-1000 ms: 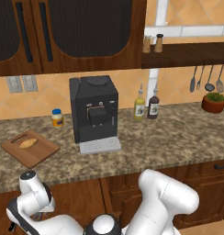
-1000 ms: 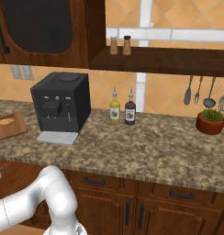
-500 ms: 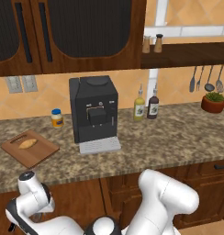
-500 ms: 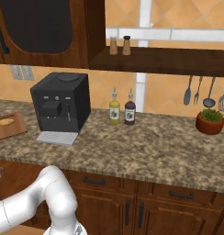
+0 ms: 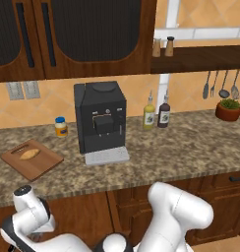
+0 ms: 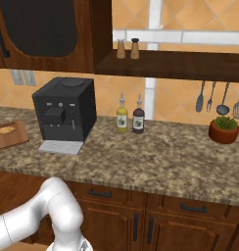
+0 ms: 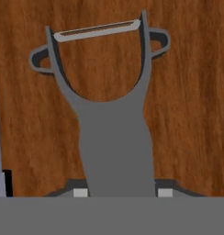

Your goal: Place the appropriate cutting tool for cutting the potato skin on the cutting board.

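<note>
From my remote station: in the hand view, a pale strip and a small black block (image 7: 3, 176) sit at the frame's 9 o'clock edge; what they are I cannot tell. Right of them, the grey peeler (image 7: 114, 137) stands with its handle at 6 o'clock and its looped head and blade bar at 12 o'clock, against brown wood grain. The gripper (image 7: 118, 192) shows a fingertip on either side of the handle, seemingly touching it, though I cannot tell whether it truly pinches the tool.

In the left base view, the cutting board (image 5: 41, 165) lies on the granite surface (image 5: 191, 152) at 9 o'clock, with the potato (image 5: 29, 154) on it. Behind it stands a small yellow jar (image 5: 61, 127); toward centre, the black coffee machine (image 5: 100, 120); at its 3 o'clock, two bottles (image 5: 156, 112); farther right, a potted plant (image 5: 228, 109) under hanging utensils (image 5: 220, 84). Two shakers (image 5: 163, 47) sit on the shelf at 1 o'clock.
</note>
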{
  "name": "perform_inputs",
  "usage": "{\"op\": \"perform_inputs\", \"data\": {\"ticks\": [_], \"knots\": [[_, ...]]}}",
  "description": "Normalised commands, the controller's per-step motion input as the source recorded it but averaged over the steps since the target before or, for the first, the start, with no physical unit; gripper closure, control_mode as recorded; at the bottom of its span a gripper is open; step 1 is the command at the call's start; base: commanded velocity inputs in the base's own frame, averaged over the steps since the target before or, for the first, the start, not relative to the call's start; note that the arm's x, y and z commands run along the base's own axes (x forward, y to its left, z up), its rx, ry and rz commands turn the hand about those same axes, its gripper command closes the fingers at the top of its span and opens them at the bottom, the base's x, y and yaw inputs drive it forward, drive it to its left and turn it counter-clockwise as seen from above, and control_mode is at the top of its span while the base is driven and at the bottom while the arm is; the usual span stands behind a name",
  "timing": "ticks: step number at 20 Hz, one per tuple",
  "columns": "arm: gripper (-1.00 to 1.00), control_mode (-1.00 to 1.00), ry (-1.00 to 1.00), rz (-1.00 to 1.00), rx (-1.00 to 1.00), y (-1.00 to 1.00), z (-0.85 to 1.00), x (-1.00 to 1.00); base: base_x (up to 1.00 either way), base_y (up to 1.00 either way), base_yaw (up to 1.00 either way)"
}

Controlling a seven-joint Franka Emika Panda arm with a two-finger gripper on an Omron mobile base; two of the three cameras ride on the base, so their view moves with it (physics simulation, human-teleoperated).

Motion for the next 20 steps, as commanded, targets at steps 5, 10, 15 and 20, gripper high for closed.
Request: {"op": "perform_inputs", "data": {"ticks": [5, 10, 15, 20], "knots": [[1.00, -1.00, 0.00, 0.00, 0.00, 0.00, 0.99, -0.60, 0.00, 0.00, 0.00], [1.00, -1.00, 0.04, 0.00, 0.00, 0.00, 1.00, -0.51, 0.00, 0.00, 0.00], [1.00, -1.00, 0.07, 0.00, 0.00, -0.11, 1.00, -0.03, 0.00, 0.00, 0.00], [1.00, -1.00, 0.00, 0.00, 0.00, -0.30, 0.93, 0.47, 0.00, 0.00, 0.00]]}}
